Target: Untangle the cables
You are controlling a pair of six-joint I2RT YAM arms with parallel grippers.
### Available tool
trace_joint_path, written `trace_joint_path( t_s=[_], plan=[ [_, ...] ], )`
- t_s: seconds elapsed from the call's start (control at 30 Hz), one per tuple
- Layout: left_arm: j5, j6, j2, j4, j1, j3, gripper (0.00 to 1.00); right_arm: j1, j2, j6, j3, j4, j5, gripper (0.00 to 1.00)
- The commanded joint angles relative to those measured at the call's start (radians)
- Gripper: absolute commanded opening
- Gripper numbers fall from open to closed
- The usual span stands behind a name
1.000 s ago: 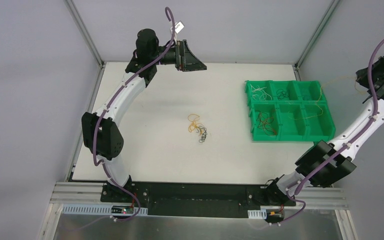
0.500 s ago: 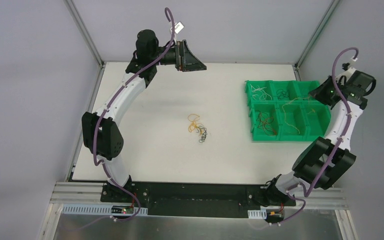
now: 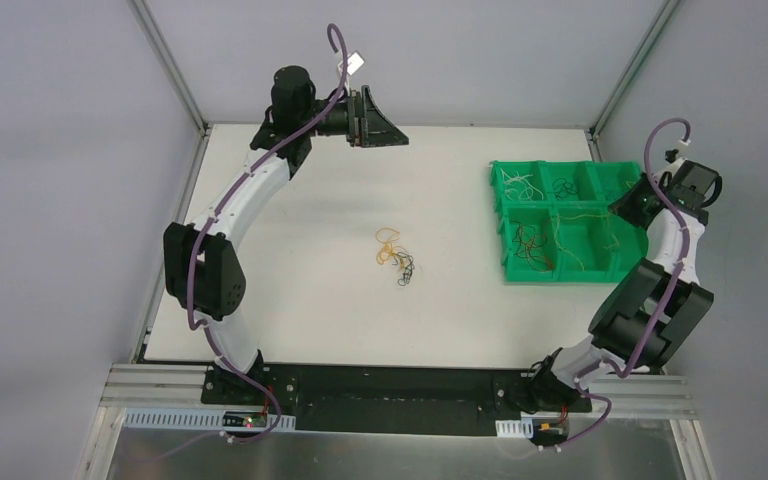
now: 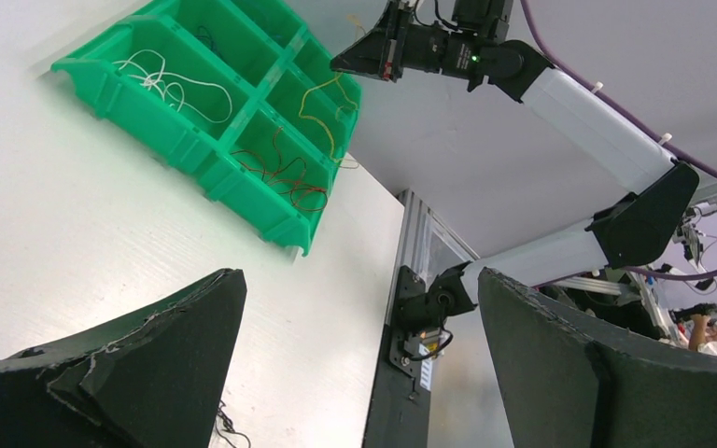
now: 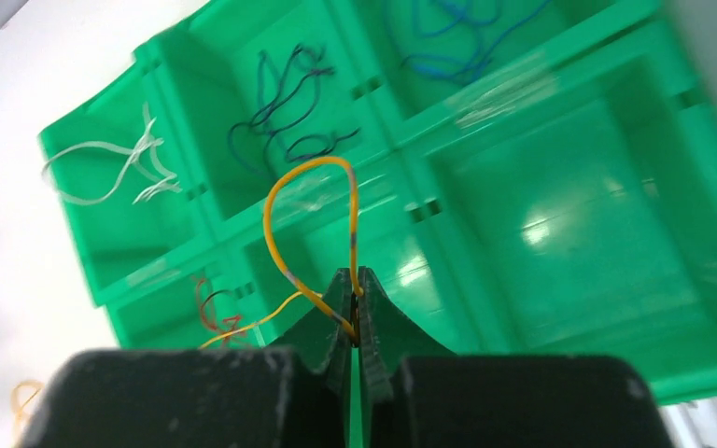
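Pinching a hair-thin yellow-orange wire (image 5: 285,187), looped like a teardrop, between the right gripper (image 5: 355,294)'s closed matte black wedges, just above the glossy green bin (image 5: 616,187). Holding the left gripper (image 4: 359,280) spread wide, the scribbly cables (image 3: 397,258) lying well apart from it.

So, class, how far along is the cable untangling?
Done: white wires and red wires lie sorted in the bin. In hand: the right end effector is shut on a yellow wire over the bin. Left: a small tangle on the table; the left end effector hangs open, away from it.
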Motion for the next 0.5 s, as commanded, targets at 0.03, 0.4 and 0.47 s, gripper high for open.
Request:
trace_joint_path(
  t_s=[0.03,0.4,0.47],
  plan=[
    [-0.002,-0.009,-0.064,0.053,0.016,-0.011,1.0,-0.029,-0.055,-0.079,0.052,0.154,0.202,0.0],
    [-0.001,-0.041,-0.038,0.088,0.022,-0.003,1.0,0.109,-0.078,-0.477,-0.016,0.221,0.448,0.0],
    [-0.001,-0.044,-0.04,0.093,0.022,-0.009,1.0,0.143,-0.08,-0.547,-0.047,0.234,0.488,0.0]
  ],
)
